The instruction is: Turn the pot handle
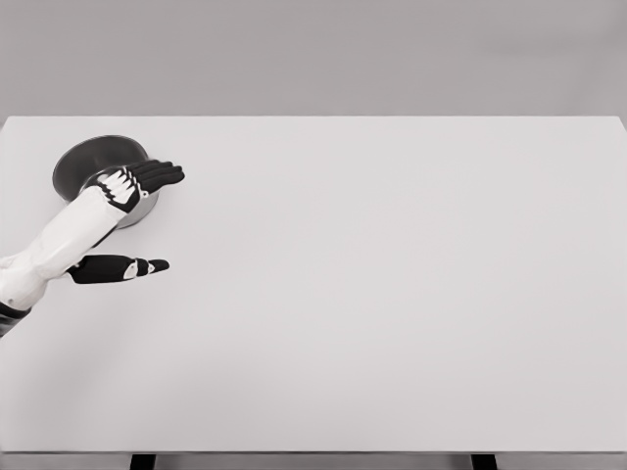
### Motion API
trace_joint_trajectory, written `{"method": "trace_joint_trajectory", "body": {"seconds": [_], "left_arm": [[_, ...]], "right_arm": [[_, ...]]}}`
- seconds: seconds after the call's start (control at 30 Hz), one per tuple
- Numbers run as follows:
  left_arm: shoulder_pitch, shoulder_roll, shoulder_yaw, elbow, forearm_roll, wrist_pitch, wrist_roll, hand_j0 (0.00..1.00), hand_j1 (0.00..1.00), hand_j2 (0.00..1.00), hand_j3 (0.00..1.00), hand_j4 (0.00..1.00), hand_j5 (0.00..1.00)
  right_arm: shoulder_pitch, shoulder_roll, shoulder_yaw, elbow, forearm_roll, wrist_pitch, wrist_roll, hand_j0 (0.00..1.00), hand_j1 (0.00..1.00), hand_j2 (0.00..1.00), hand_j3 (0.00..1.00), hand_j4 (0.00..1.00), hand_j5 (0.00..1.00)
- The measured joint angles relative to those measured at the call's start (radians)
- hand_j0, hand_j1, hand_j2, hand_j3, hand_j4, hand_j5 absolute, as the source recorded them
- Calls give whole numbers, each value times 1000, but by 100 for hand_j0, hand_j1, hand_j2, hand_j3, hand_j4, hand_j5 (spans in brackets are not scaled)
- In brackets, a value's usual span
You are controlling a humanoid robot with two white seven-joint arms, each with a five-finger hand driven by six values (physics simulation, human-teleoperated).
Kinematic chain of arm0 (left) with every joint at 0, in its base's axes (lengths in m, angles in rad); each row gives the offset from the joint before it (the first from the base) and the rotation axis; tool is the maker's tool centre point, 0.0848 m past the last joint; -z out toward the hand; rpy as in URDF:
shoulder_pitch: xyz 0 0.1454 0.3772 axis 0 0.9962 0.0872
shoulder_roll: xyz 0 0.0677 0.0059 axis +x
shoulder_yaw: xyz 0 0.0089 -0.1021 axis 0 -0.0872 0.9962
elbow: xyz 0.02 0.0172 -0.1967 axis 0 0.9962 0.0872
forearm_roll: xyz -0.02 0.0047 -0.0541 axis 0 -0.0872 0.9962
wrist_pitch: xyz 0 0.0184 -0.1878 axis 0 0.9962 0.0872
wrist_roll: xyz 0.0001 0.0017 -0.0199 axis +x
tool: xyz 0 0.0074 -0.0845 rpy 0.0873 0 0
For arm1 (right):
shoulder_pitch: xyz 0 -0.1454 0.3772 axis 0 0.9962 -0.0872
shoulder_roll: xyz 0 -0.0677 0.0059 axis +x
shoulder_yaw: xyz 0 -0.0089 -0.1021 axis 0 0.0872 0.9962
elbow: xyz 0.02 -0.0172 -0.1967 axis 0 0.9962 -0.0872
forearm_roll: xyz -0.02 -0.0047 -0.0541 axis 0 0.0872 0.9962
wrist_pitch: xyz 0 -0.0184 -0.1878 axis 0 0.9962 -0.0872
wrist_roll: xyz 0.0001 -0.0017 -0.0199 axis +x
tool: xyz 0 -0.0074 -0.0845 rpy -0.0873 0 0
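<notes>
Since the pot (96,164) sits at the far left of the white table (392,294), near the back edge, only the left arm is at work; the right arm is not in view. Pot: dark grey, metal-looking, round, upright, open top. Left hand (140,182) lies over the pot's right rim, fingers (165,175) straight and close together, pointing right, flat rather than curled; it grips nothing as far as the view shows, and contact with the rim cannot be confirmed. Below the forearm, a dark elongated piece (118,267) with pale marks points right, apart from the fingers; it is the left hand's thumb, not a handle of the pot. Judgement on handling: rigid shell, moderately heavy, smooth wall likely slippery under hard fingertips, not fragile. The smooth table should let the pot slide or spin easily, so a sideways push off-centre would turn it, but might also shove it toward the near-by left edge. Best hold: the rim, pinched between thumb and fingers.
</notes>
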Motion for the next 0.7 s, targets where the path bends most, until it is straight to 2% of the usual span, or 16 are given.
{"method": "trace_joint_trajectory", "body": {"seconds": [0.23, 0.3, 0.33, 0.4, 0.47, 0.57, 0.63, 0.7], "left_arm": [[-21, 5, 5, 1, 1, 0, 0, 100, 100, 100, 100, 100, 100], [-37, 5, 8, 1, -3, 0, 0, 100, 100, 100, 100, 100, 100], [-71, 5, 12, 1, -6, 0, 0, 100, 100, 100, 100, 100, 100], [-81, 4, 24, 1, -26, 0, -15, 100, 100, 100, 100, 100, 100], [-90, 1, 53, 1, -48, 0, -101, 100, 100, 100, 100, 100, 100], [-202, 15, 86, 1, -61, 0, -256, 100, 100, 100, 100, 100, 100], [-235, 55, 82, 1, -69, -1, -307, 100, 100, 100, 100, 100, 100], [-276, 80, 50, 1, -86, -1, -330, 100, 100, 100, 100, 100, 100]], "right_arm": [[0, 0, 0, 0, 0, 0, 0, 100, 100, 100, 100, 100, 100], [0, 0, 0, 0, 0, 0, 0, 100, 100, 100, 100, 100, 100], [0, 0, 0, 0, 0, 0, 0, 100, 100, 100, 100, 100, 100], [0, 0, 0, 0, 0, 0, 0, 100, 100, 100, 100, 100, 100], [0, 0, 0, 0, 0, 0, 0, 100, 100, 100, 100, 100, 100], [0, 0, 0, 0, 0, 0, 0, 100, 100, 100, 100, 100, 100], [0, 0, 0, 0, 0, 0, 0, 100, 100, 100, 100, 100, 100], [0, 0, 0, 0, 0, 0, 0, 100, 100, 100, 100, 100, 100]]}}
